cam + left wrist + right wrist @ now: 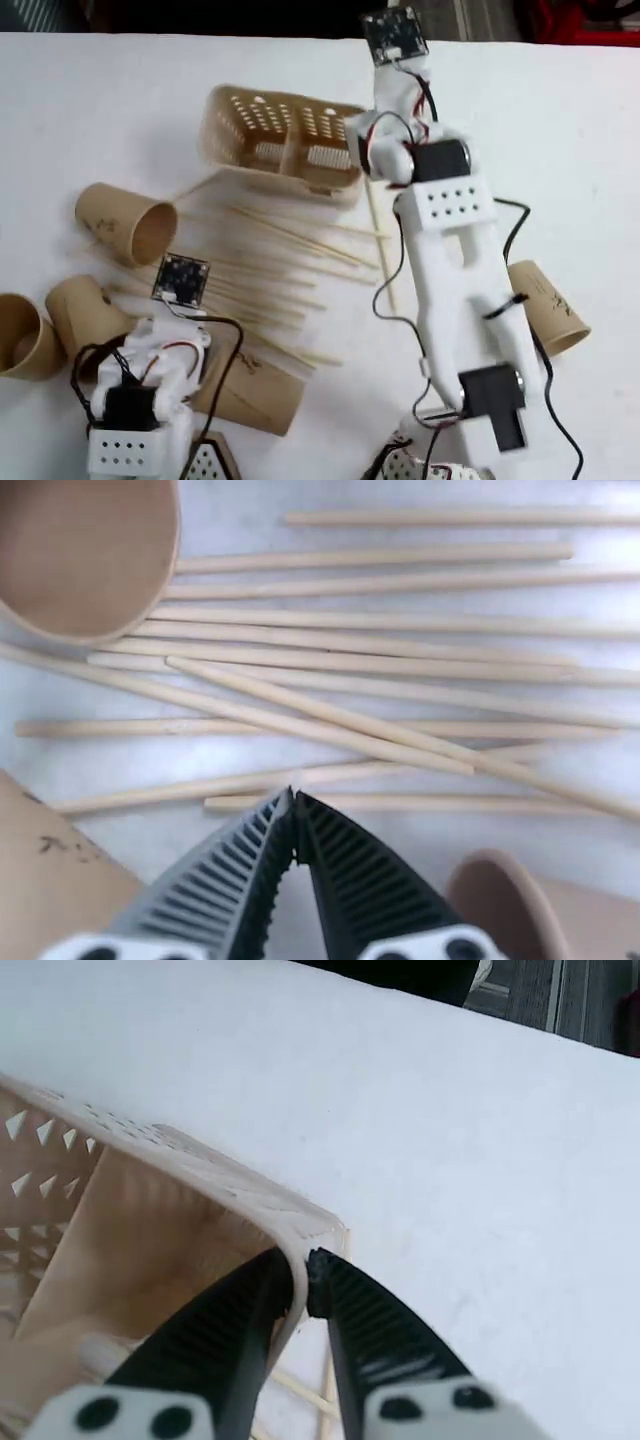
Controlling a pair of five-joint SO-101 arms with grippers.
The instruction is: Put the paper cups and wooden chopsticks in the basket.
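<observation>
- Right gripper clamps the corner rim of the beige perforated plastic basket.
- Left gripper, closed and empty, hangs over pale wooden chopsticks strewn beside the basket.
- Brown paper cups lie outside the basket.

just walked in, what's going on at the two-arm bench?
The right hand is clamped on a corner of the basket rim. The left hand is shut on nothing, low over the wooden chopsticks scattered on the table. The paper cups lie on their sides around the arms, outside the basket. Nothing looks loaded yet.
</observation>
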